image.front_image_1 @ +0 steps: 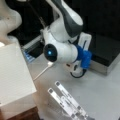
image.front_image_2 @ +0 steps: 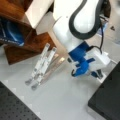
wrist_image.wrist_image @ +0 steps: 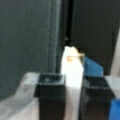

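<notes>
In the wrist view my gripper (wrist_image.wrist_image: 73,86) is shut on a narrow white piece (wrist_image.wrist_image: 71,62). The piece stands up between the two black fingers (wrist_image.wrist_image: 51,95) and has a small orange mark near its top. A blue part (wrist_image.wrist_image: 92,67) shows just behind the right finger. In both front views the arm is bent low over the grey table (image.front_image_1: 100,95), with the gripper (image.front_image_1: 77,71) (image.front_image_2: 75,72) some way above the surface under the blue wrist mount (image.front_image_1: 85,58) (image.front_image_2: 81,57). The white piece is hidden in those views.
Two long metal strips (image.front_image_1: 65,100) (image.front_image_2: 41,66) lie side by side on the table near the gripper. A white box (image.front_image_1: 13,77) stands at a front view's left. There is also a wooden shelf (image.front_image_2: 22,47), a raised black platform (image.front_image_1: 105,52) (image.front_image_2: 107,100) and a white cable (image.front_image_1: 43,71).
</notes>
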